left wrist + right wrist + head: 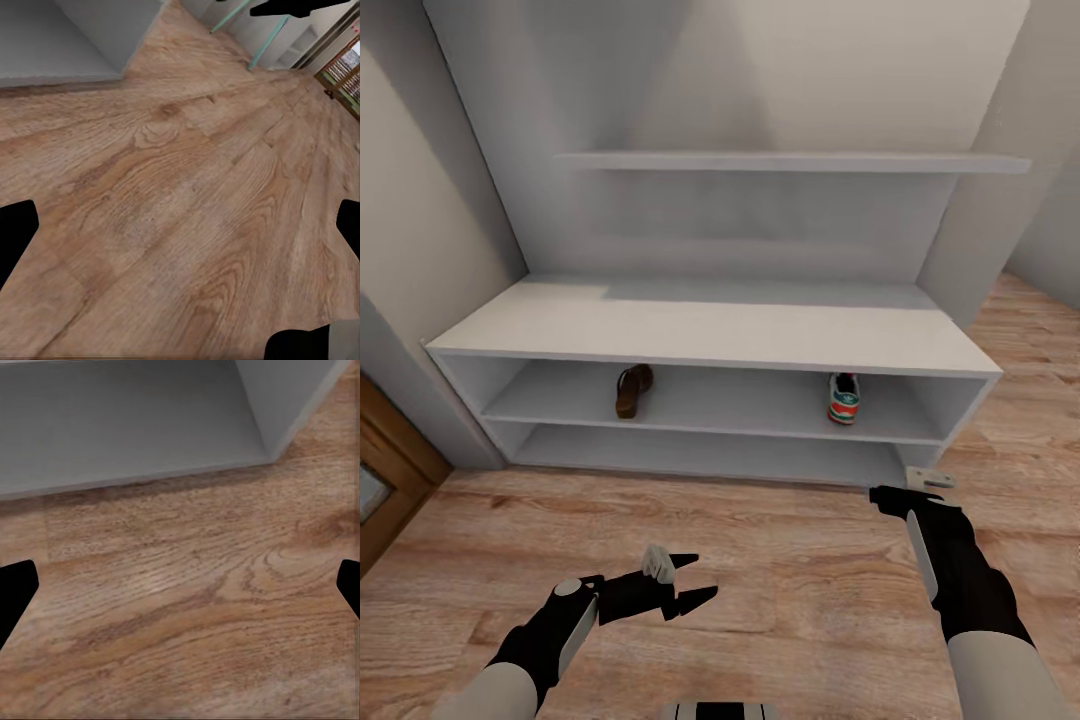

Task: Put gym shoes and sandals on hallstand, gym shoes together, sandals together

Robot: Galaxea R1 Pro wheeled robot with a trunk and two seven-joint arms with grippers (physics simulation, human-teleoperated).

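The pale grey hallstand (700, 325) fills the middle of the head view, with a wall shelf (790, 162) above its broad top. One dark brown sandal (633, 390) lies on the upper open shelf towards the left. One gym shoe (843, 397), white with green stripes and a red heel, lies on the same shelf towards the right. My left gripper (695, 578) hangs open over the corridor floor (790, 560), well in front of the rack, holding nothing. My right gripper (907, 486) is open and empty, low by the rack's bottom right corner. The wrist views (180, 232) (180, 585) show bare planks between the fingers.
A brown wooden door (385, 470) stands at the left beside the rack. Grey walls close in on both sides of the hallstand. The rack's base (135, 427) lies just ahead of the right gripper. The corridor runs on past the rack (300, 45) in the left wrist view.
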